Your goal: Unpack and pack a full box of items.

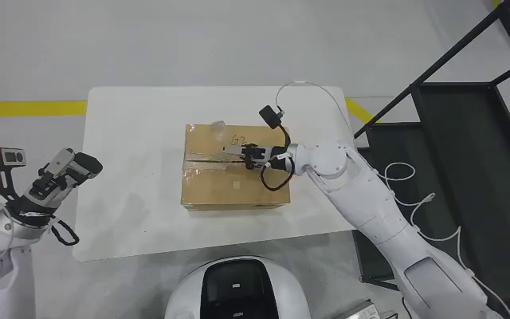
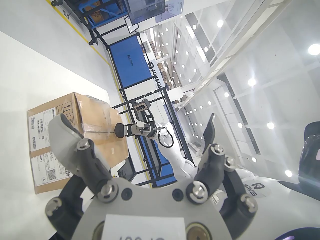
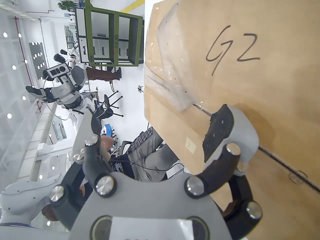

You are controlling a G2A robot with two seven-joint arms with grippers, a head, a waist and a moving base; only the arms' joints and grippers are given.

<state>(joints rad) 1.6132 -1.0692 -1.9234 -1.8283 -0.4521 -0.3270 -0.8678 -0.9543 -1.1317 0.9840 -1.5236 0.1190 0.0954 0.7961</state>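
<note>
I see the box (image 1: 215, 179) closed at the middle of the worktop (image 1: 127, 120), with loose tape (image 3: 172, 76) lifting along its top seam. My right hand (image 1: 241, 151) sits spread wide over that seam, gripping nothing. My left hand (image 1: 80, 167) hangs wide open and empty at the worktop's left edge.

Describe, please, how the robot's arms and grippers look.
The right arm and left arm have smooth, rounded white shells. A black cable loops at the right wrist, and a thin white cable arcs from its black camera. The left gripper and right gripper each have two pale grey fingers with black pads, black links with silver screws, and a grey base plate.
</note>
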